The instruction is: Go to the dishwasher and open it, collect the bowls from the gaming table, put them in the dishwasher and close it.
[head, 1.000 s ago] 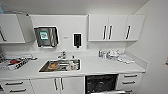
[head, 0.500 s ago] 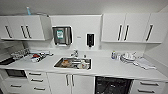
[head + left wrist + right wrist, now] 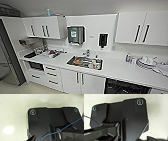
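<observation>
White kitchen run ahead | sink [image 3: 85, 62] mid-counter, holding dishes | dishwasher [image 3: 126, 88] below the counter, right of the sink, dark inside, seemingly open | stacked crockery [image 3: 146, 62] above it, near the wall | grippers: cannot tell if apart or together | risk: base clipping the lowered door on approach

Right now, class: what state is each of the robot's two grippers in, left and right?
Left gripper: cannot be told; the left wrist view does not settle it.
Right gripper: cannot be told; the right wrist view does not settle it either.
</observation>
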Robot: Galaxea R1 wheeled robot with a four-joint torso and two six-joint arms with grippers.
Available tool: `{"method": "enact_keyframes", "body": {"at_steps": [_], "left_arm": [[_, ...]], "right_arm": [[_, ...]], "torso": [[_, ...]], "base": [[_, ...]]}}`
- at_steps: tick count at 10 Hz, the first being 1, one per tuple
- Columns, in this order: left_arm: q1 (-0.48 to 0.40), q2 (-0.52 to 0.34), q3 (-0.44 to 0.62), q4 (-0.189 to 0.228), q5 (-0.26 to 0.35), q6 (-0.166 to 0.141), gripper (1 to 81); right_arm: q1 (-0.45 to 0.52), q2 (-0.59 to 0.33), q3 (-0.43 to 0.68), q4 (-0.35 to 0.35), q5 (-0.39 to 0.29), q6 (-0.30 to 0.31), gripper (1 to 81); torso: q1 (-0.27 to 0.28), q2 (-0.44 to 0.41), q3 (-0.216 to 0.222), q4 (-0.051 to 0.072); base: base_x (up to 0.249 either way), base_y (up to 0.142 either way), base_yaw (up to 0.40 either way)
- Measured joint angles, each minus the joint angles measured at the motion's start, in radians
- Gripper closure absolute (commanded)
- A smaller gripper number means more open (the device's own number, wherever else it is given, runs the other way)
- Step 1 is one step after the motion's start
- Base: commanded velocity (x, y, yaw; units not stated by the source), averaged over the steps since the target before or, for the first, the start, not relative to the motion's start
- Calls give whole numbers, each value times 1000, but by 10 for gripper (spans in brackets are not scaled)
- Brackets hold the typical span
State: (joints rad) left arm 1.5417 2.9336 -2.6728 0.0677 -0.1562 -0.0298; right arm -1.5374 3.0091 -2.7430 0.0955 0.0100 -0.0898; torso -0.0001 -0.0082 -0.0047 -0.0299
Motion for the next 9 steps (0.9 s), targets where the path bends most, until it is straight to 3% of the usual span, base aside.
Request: {"method": "enact_keyframes", "body": {"at_steps": [3,6,9], "left_arm": [[6,-56,118,0,-16,1,10],[17,-79,143,0,-23,1,10],[26,-67,152,0,-31,1,10]], "right_arm": [[-3,-86,177,0,6,0,10],[-17,-181,362,1,16,1,10],[-23,-202,414,0,20,0,10]], "torso": [[0,0,0,0],[0,0,0,0],[0,0,0,0]], "base": [[0,0,375],[0,0,375],[0,0,375]]}}
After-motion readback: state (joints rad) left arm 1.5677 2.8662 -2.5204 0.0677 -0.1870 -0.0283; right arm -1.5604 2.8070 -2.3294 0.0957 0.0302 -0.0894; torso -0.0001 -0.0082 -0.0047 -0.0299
